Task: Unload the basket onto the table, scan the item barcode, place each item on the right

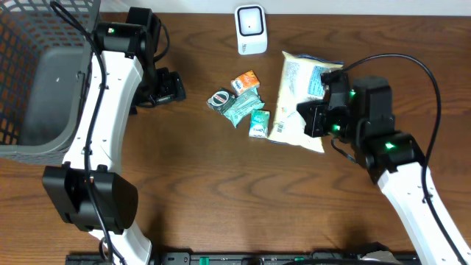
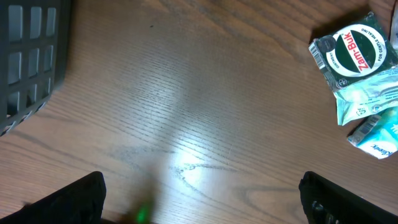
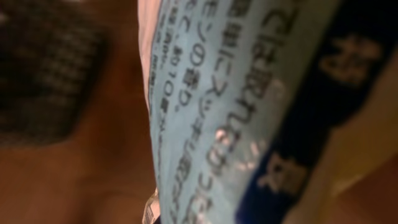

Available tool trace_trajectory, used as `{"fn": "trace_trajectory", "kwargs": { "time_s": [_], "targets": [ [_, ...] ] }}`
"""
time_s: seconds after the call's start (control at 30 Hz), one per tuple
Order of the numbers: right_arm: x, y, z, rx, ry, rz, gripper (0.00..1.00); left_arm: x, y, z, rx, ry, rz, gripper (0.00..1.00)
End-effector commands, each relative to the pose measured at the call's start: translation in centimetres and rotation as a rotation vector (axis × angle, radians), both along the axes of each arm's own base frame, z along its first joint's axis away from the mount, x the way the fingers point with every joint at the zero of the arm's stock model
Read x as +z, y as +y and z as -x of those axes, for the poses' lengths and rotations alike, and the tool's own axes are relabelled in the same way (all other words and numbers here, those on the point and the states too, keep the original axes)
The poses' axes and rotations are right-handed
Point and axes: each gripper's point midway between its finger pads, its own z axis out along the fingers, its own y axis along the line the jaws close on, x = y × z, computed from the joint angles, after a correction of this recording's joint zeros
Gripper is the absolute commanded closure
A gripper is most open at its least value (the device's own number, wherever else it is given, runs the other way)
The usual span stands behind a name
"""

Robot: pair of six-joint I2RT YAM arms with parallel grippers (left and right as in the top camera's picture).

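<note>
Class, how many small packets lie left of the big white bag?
4: orange packet at back, dark Zam-Buk packet leftmost, green packet central, teal packet frontmost. Others may hide beneath.

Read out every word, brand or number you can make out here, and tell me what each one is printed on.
"Zam-Buk": round green logo on the sachet.
"では取れ": fragment of the Japanese print on the bag; most of the rest is blurred.
Teal packet: lettering cut off at the frame edge, not readable for sure.
Scanner and orange packet: markings too small to read.
The number "10" can be read on the bag.
</note>
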Motion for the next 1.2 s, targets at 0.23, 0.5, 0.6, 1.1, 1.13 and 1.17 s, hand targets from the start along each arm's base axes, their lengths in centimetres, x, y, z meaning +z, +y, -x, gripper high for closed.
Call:
{"fn": "trace_trajectory", "kwargs": {
  "time_s": [0.23,0.5,0.6,1.1,1.13,1.17],
  "targets": [
    [-0.1,-5.3,-4.1,-0.123,0.15,0.431,0.99,0.5,0.0,0.2,0.006,-0.012,0.003,0.02],
    [-2.7,-11.3,-5.0,-0.309,0.345,0.788,0.99,0.5,0.0,0.2,0.006,-0.012,0.003,0.02],
    [-4.5,-12.2,-4.8,-0.32,0.406,0.861,0.99,0.5,0.0,0.2,0.006,-0.012,0.003,0.02],
    [-11.7,-9.4,-3.7,-0.229,0.622,0.834,0.99,0.5,0.0,0.2,0.006,-0.012,0.003,0.02],
    [-11.4,-8.9,-3.8,-0.222,0.617,0.806,0.99,0.5,0.0,0.2,0.006,-0.012,0.003,0.03],
    [-11.1,-8.5,-3.9,-0.217,0.611,0.78,0.98,0.5,0.0,0.2,0.006,-0.012,0.003,0.02]
  ]
}}
